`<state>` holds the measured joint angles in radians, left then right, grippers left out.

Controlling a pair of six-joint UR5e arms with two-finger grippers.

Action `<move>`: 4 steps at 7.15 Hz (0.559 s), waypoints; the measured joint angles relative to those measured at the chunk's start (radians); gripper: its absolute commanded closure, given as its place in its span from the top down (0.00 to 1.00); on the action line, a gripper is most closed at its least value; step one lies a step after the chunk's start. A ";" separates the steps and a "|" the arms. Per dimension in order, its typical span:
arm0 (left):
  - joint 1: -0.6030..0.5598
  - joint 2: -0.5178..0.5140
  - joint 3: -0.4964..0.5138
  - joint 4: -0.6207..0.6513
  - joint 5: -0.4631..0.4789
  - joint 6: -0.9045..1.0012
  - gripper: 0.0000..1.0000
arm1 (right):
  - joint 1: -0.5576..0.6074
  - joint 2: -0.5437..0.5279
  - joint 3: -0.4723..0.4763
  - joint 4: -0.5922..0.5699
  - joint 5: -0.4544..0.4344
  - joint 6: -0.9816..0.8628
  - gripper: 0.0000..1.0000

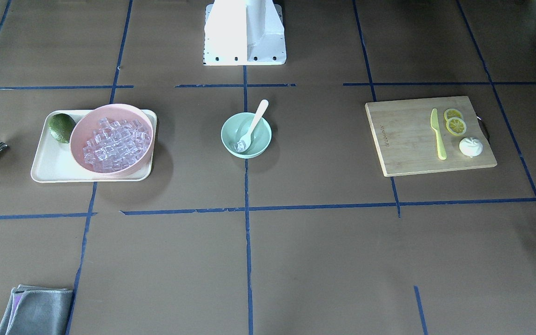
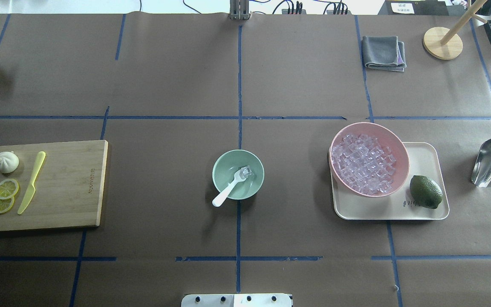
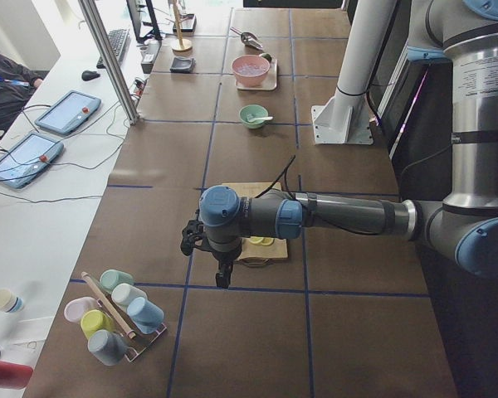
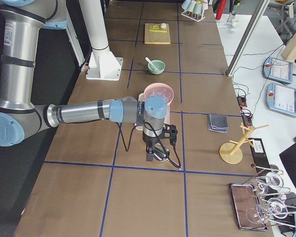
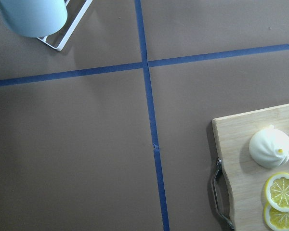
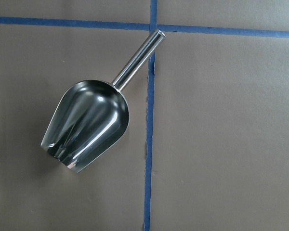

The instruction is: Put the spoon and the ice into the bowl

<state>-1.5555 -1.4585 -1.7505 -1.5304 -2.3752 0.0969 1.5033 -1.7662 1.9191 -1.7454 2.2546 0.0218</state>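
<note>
Within the mint-green bowl (image 2: 223,169) sit white spoon (image 2: 229,189) and clear ice (image 2: 245,172).

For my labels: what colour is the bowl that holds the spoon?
Mint green, plain with no pattern. The bowl shows best in the overhead view.

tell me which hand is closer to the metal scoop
Right. The right hand hangs over the metal scoop; the left hand is far off at the other end, beside the cutting board.
</note>
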 measured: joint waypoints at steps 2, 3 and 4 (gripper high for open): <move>0.000 0.001 0.005 -0.001 0.000 0.000 1.00 | 0.000 -0.001 -0.002 0.000 0.000 0.000 1.00; 0.000 0.001 0.007 0.000 0.001 0.000 1.00 | 0.000 -0.001 -0.004 0.000 -0.001 -0.001 1.00; 0.000 0.000 0.008 0.000 0.001 0.000 1.00 | -0.001 -0.001 -0.006 0.000 -0.001 -0.001 1.00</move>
<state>-1.5554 -1.4584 -1.7423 -1.5302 -2.3746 0.0967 1.5024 -1.7671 1.9134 -1.7450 2.2539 0.0205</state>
